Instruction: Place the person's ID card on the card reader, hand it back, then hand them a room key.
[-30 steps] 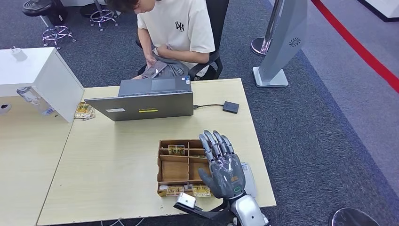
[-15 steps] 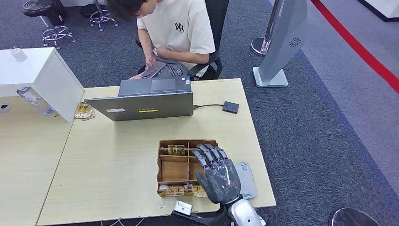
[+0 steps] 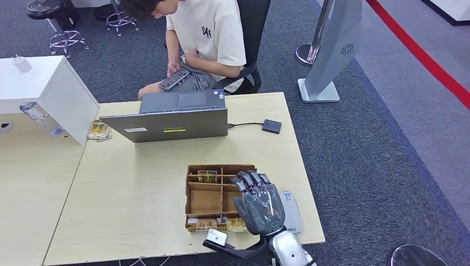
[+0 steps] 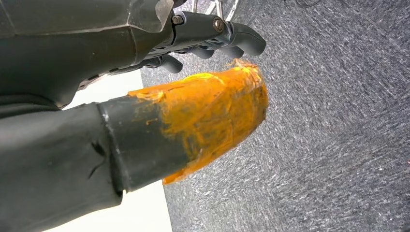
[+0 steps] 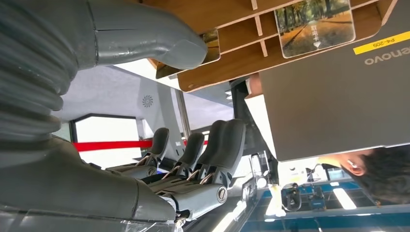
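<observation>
Hovering with fingers half curled and nothing held, the right hand [image 3: 259, 202] covers the near right of the wooden card tray [image 3: 205, 200]; its cards [image 3: 208, 176] sit tight in slots, so fingers could snag a divider

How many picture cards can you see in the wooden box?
3 for sure: one standing in a far slot of the wooden box at, and two along its near edge at and. The right hand hovers over part, so more may be hidden.
</observation>
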